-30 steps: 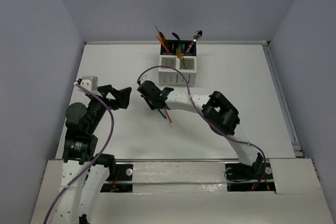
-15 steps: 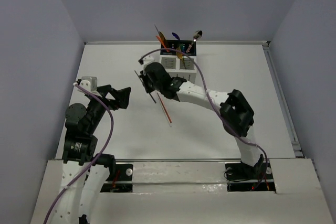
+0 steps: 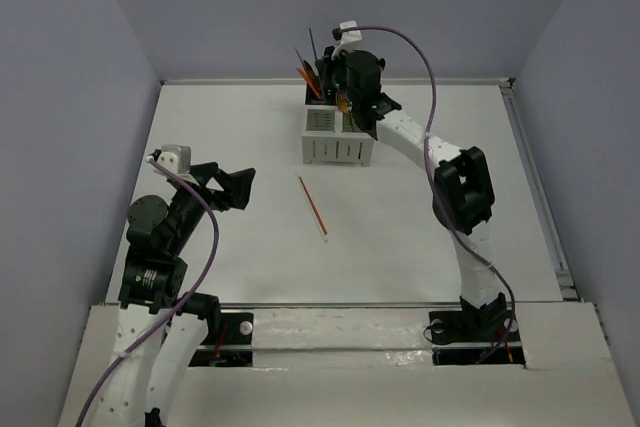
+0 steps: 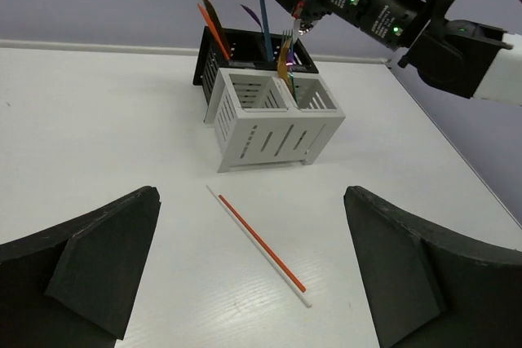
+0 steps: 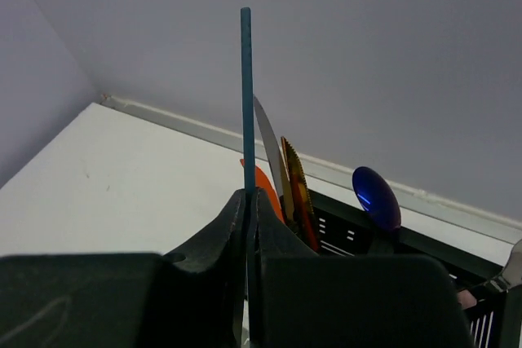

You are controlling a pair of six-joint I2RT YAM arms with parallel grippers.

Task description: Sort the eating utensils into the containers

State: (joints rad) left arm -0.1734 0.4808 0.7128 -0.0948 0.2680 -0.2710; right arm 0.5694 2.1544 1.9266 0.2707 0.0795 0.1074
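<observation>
The right gripper (image 5: 249, 205) is clenched on a slim teal-blue chopstick (image 5: 247, 95), which stands upright at the dark rear compartments of the small white slatted caddy (image 3: 338, 149), top centre of the overhead view. An orange blade (image 5: 261, 181), a yellow serrated knife (image 5: 292, 170) and a purple-blue spoon (image 5: 376, 197) stand in those compartments. Below the caddy, mid-frame, an orange-red and a white chopstick (image 3: 312, 208) lie flat side by side on the white table (image 3: 450, 247), apart from everything else. At the left, the left gripper (image 3: 238, 185) hovers with jaws spread, holding nothing.
</observation>
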